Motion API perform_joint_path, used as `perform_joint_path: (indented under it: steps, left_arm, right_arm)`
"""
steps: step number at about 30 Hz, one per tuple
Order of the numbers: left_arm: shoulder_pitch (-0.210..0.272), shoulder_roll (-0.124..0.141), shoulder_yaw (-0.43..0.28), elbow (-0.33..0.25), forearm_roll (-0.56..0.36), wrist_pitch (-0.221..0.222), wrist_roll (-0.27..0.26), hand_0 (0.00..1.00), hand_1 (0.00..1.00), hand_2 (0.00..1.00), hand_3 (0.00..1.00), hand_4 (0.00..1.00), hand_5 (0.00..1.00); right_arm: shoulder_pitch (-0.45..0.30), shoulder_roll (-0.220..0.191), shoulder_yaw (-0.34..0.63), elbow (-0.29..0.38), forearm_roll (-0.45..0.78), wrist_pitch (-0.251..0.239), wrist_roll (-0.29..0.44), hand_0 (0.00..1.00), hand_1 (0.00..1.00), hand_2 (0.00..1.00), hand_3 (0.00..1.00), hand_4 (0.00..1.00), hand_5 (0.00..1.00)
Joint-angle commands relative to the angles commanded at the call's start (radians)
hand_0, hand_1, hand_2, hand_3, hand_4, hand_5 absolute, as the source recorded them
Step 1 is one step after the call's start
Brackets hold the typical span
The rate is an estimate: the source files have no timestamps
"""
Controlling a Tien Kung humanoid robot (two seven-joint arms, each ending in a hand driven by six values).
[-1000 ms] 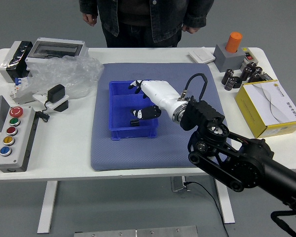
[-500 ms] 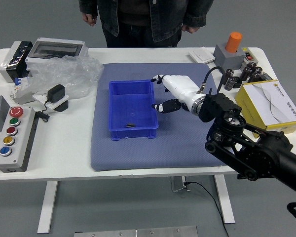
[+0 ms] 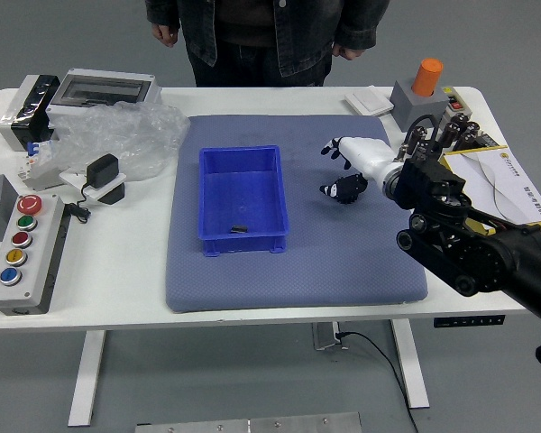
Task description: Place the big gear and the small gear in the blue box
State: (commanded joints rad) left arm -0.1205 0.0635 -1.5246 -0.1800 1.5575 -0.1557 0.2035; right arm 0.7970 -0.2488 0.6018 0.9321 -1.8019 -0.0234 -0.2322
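From where I stand, the robot's right hand (image 3: 347,169), white-backed with black fingertips, hangs over the blue-grey mat (image 3: 298,284) to the right of the open, rectangular blue plastic box (image 3: 243,244), well apart from it. Its black arm slants in from the right edge, so the fingers point back toward the box. They're loosely bent and holding nothing, the thumb standing apart on the side nearer the robot. Inside the box, close to its near wall, lies a small dark piece (image 3: 239,228), too small for me to say whether it's a gear. Off to the box's left sits a grey control panel (image 3: 27,271) with coloured round buttons. Beyond the box, across the table, a person in a dark denim jacket (image 3: 302,32) stands with both hands (image 3: 168,36) lowered beside the body.
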Motion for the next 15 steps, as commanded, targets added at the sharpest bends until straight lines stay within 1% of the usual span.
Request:
perform_joint_path:
  steps: [3,9,12,15]
  left_arm:
    - [0.0,-0.001,0.001,0.0,0.0,0.0,0.0,0.726,0.674,0.693,0.692,0.433,0.01]
    - [-0.001,-0.003,0.002,0.0,0.0,-0.001,-0.001,0.726,0.674,0.693,0.692,0.433,0.009]
    - [0.0,-0.003,0.004,0.0,-0.001,0.0,-0.001,0.726,0.674,0.693,0.692,0.433,0.009]
    - [0.0,-0.003,0.005,0.0,-0.002,0.0,-0.001,0.726,0.674,0.692,0.692,0.434,0.012]
  right_arm:
    - [0.012,0.025,-0.007,-0.07,0.017,-0.006,0.024,0.648,0.583,0.731,0.757,0.763,0.271]
    - [0.026,0.057,-0.019,-0.197,0.033,-0.011,0.057,0.647,0.581,0.725,0.751,0.752,0.268]
    - [0.029,0.068,-0.02,-0.249,0.036,-0.011,0.066,0.647,0.581,0.725,0.751,0.752,0.268]
    - [0.03,0.075,-0.019,-0.279,0.039,-0.011,0.07,0.647,0.576,0.723,0.75,0.753,0.27]
